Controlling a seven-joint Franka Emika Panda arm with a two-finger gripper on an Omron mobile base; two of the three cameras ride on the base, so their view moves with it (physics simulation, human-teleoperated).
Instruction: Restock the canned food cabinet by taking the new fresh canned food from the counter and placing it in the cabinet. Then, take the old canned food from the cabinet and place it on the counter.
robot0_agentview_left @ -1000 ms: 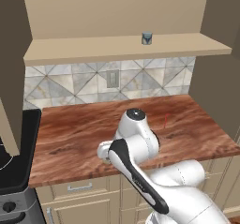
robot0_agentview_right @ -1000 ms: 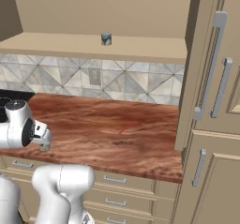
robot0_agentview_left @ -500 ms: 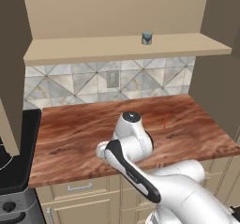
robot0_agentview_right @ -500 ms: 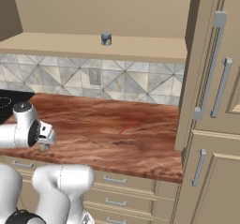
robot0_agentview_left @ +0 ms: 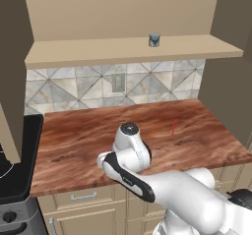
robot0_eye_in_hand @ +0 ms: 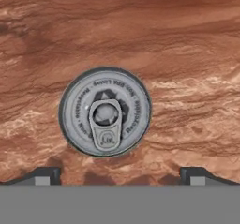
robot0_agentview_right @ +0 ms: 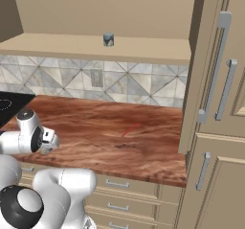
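We're looking straight down in the hand view at a small cylindrical tin with a silver pull-tab top (robot0_eye_in_hand: pixel 105 111), standing upright on the broad reddish-brown wood-grain countertop (robot0_eye_in_hand: pixel 187 54). Its label is hidden from this angle. The two-finger gripper (robot0_eye_in_hand: pixel 120 175) hangs above it with its dark fingertips (robot0_eye_in_hand: pixel 44 175) spread wide, one at each lower corner of that view — the tin sits between them but further up the frame, with nothing touching it and nothing held.

In the left base view, the white arm bends low over the front part of the countertop (robot0_agentview_left: pixel 197 131), and its own links cover the spot under the hand, so the tin can't be made out there. The right base view has the wrist low near the countertop's (robot0_agentview_right: pixel 143 146) front-left edge.

The short squat dark blue-grey can with a pale lower band (robot0_agentview_left: pixel 154 41) stands upright on the long shelf board of the wide tan beige wall cabinet (robot0_agentview_left: pixel 98 49) — well apart from the arm, up and to the right of it. The same can (robot0_agentview_right: pixel 108 40) and cabinet (robot0_agentview_right: pixel 57 43) appear in the right base view, above the grey-and-white diamond-tile backsplash (robot0_agentview_right: pixel 143 86).
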